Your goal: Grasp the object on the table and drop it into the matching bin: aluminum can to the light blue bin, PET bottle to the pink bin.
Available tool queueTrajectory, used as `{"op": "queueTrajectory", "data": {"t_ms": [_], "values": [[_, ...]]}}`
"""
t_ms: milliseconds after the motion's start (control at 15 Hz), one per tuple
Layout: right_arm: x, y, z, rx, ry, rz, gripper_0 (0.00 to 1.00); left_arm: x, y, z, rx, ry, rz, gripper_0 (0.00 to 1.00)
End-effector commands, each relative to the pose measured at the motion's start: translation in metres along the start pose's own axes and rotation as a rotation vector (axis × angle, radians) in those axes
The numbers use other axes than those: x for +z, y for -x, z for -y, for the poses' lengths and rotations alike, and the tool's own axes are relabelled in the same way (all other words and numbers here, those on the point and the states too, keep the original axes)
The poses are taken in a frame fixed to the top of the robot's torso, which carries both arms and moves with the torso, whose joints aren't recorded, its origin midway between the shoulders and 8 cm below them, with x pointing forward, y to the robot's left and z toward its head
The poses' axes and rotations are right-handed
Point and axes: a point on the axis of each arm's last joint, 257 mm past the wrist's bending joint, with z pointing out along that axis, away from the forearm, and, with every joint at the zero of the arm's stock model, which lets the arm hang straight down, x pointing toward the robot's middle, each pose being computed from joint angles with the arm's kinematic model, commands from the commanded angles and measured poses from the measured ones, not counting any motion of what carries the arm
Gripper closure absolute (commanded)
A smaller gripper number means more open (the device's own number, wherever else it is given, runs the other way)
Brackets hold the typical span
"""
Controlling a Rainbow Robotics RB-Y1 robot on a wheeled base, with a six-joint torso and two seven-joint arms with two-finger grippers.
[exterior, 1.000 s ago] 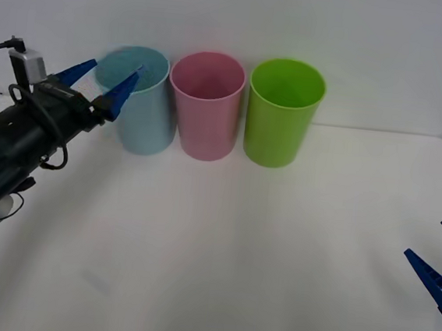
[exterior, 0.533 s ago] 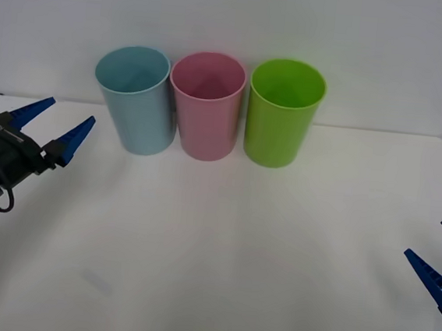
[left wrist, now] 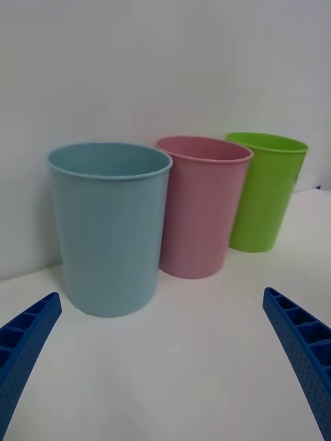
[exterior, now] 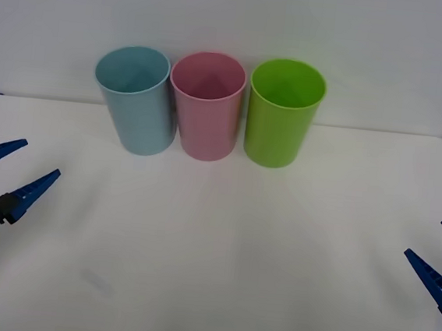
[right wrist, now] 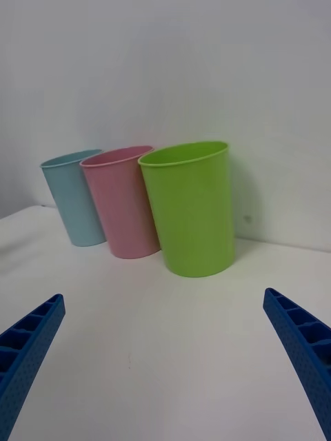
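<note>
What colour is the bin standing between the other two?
Pink: the pink bin is in the middle, clearest in the front view.

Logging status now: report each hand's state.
Left hand: open, holding nothing, raised at the table's left edge.
Right hand: open, holding nothing, at the right edge.

left tool pulled back from light blue bin

Nothing readable is showing anywhere: no text, label, brand, number or sign is appearing on the light blue bin, the pink bin, the green bin, the white table or the wall behind them.
</note>
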Motion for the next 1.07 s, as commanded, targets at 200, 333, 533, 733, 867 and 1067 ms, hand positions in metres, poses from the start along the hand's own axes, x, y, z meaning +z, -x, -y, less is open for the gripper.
{"op": "queueTrajectory", "data": {"t_ms": [200, 333, 533, 733, 867, 1067], "values": [[0.0, 0.0, 0.0, 0.0, 0.0, 0.0, 0.0, -0.04, -0.015, -0.003, -0.001, -0.011, -0.036, 0.0], [0.0, 0.0, 0.0, 0.0, 0.0, 0.0, 0.0, -0.053, -0.014, -0.003, 0.005, -0.007, -0.04, 0.0], [0.0, 0.0, 0.0, 0.0, 0.0, 0.0, 0.0, -0.068, -0.006, -0.01, 0.027, 0.01, -0.035, 0.0], [0.0, 0.0, 0.0, 0.0, 0.0, 0.0, 0.0, -0.08, -0.008, -0.013, 0.043, 0.024, -0.049, 0.0], [0.0, 0.0, 0.0, 0.0, 0.0, 0.0, 0.0, -0.083, -0.008, -0.015, 0.051, 0.031, -0.051, 0.0], [0.0, 0.0, 0.0, 0.0, 0.0, 0.0, 0.0, -0.085, -0.008, -0.015, 0.05, 0.034, -0.053, 0.0]]}}
